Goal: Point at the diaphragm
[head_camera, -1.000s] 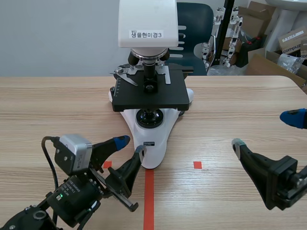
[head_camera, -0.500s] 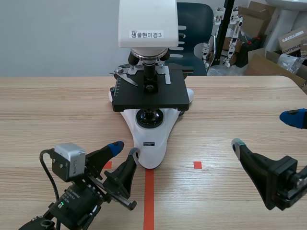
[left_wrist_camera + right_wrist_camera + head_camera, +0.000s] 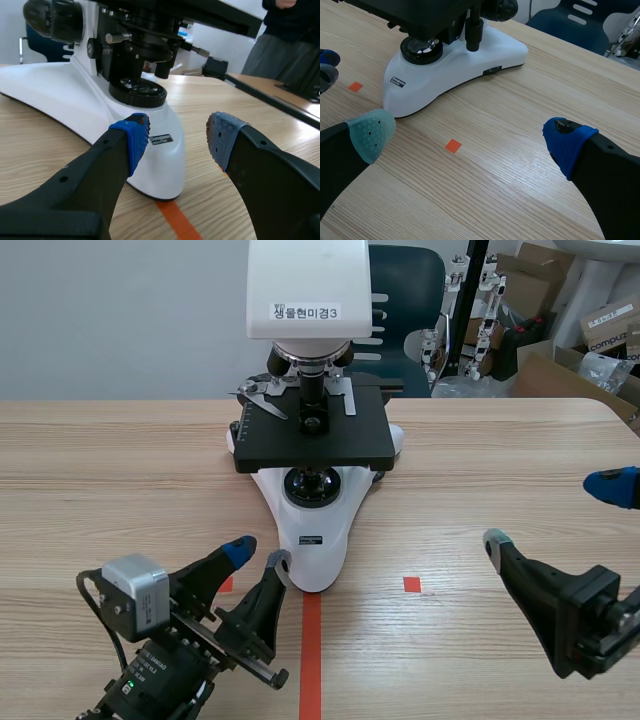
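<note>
A white and black microscope [image 3: 312, 390] stands mid-table with a label on its head. Its dark round diaphragm and condenser unit [image 3: 313, 481] sits under the black stage [image 3: 312, 435], above the white base. In the left wrist view the unit [image 3: 140, 55] hangs over the round base lens [image 3: 138, 92], ahead of my left gripper [image 3: 177, 137]. My left gripper [image 3: 259, 554] is open and low, its tips at the front end of the base. My right gripper [image 3: 552, 512] stands open far off to the right, nothing between its fingers [image 3: 469, 135]; the microscope base [image 3: 445, 67] lies ahead of it.
Orange tape marks lie on the table: a strip [image 3: 311, 650] at the front and a small square [image 3: 411, 584]. A dark blue chair [image 3: 405, 300] and cardboard boxes [image 3: 570, 360] stand behind the table. A person in dark clothes [image 3: 287, 35] shows beyond the microscope.
My left arm has drawn back toward the near edge and sunk a little; its fingertips have slid slightly away from the microscope base. The right arm is unchanged.
</note>
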